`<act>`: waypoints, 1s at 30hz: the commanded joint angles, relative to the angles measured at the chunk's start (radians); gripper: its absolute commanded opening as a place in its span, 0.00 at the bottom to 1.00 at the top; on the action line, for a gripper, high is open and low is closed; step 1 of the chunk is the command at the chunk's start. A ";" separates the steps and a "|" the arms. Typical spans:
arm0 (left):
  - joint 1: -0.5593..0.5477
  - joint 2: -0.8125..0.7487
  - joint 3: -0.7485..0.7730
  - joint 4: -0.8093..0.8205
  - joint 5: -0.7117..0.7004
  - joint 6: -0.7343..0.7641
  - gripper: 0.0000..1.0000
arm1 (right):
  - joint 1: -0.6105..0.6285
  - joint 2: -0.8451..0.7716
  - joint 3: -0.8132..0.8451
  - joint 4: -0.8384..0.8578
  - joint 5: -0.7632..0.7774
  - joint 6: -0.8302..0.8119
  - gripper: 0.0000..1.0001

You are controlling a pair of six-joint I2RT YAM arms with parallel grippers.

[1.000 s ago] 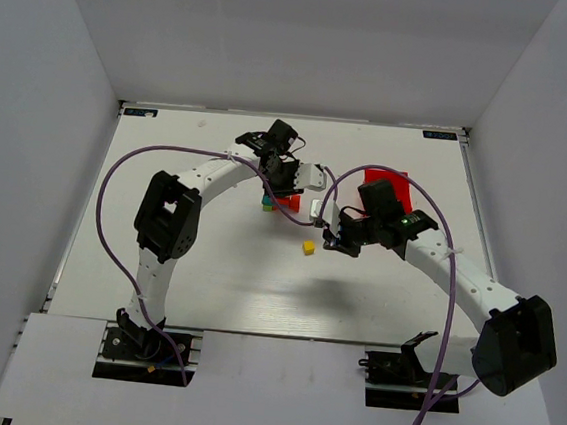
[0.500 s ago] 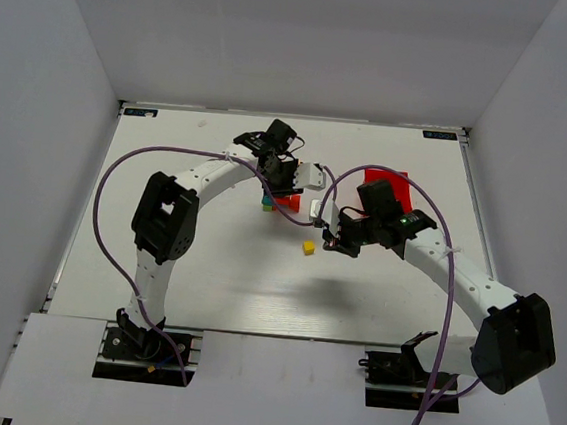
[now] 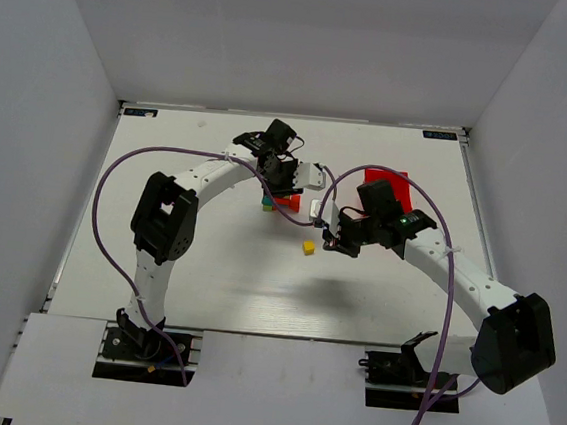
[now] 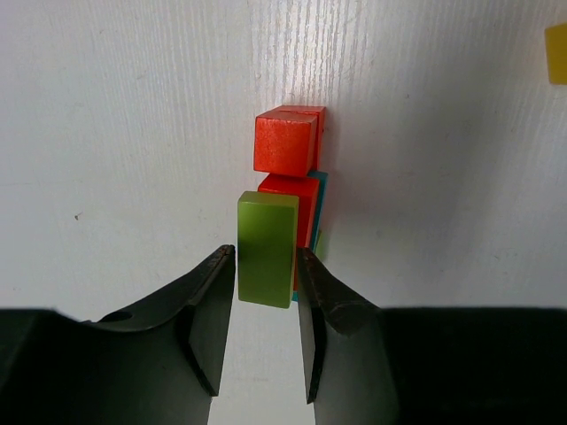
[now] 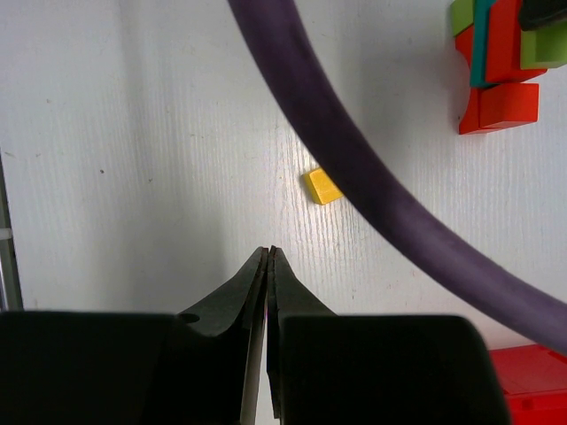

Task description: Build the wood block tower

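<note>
Surface: a white table (image 3: 207, 276) with a faint grain showing in both wrist views.
Room: plain white walls close the table in at 9, 12 and 3 o'clock. The two arm bases are bolted along the 6 o'clock edge.
Tower: the wood block tower (image 3: 279, 204) stands near the middle of the table, a touch toward 12 o'clock. It shows red blocks, a teal edge and a sliver of lime.
Left end effector: the left end effector (image 4: 266, 266) is right down on the tower. Its fingers (image 4: 213, 301) are around a green block (image 4: 267, 232), one on each long side.
Green block: it sits against the red blocks, on their 6 o'clock side in the left wrist view.
Right end effector: the right end effector (image 5: 267, 257) has its fingers pressed together and holds nothing.
Yellow block: a loose yellow block (image 5: 323, 186) lies flat on the table at about 9 o'clock of the right fingertips, apart from them, and at about 5 o'clock of the tower from above.
Red bin: the red bin (image 3: 382, 177) is at 2 o'clock of the tower, partly under the right arm.
Cable: a purple cable (image 5: 354, 177) sweeps across the right wrist view.
Writing: a small dark label (image 3: 138, 111) sits at each far corner of the table, too small to read.
</note>
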State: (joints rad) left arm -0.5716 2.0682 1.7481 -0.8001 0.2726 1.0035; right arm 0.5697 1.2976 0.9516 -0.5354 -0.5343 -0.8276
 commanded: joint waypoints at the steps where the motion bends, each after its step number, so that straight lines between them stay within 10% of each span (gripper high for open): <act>1: 0.001 -0.076 -0.002 0.004 0.001 -0.012 0.45 | 0.001 0.000 0.001 -0.005 -0.020 -0.013 0.08; 19: 0.001 -0.354 -0.140 0.160 0.007 -0.184 0.57 | 0.002 -0.014 0.004 -0.020 -0.024 -0.033 0.27; 23: 0.001 -0.560 -0.418 0.457 -0.264 -0.492 0.57 | 0.001 -0.029 -0.010 0.008 -0.006 -0.035 0.39; 30: 0.001 -0.888 -0.619 0.395 -0.572 -1.010 0.58 | 0.004 0.054 0.012 0.072 0.069 0.005 0.71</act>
State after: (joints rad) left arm -0.5701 1.3357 1.1900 -0.4259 -0.1642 0.2771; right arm 0.5716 1.3102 0.9333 -0.5117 -0.4927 -0.8394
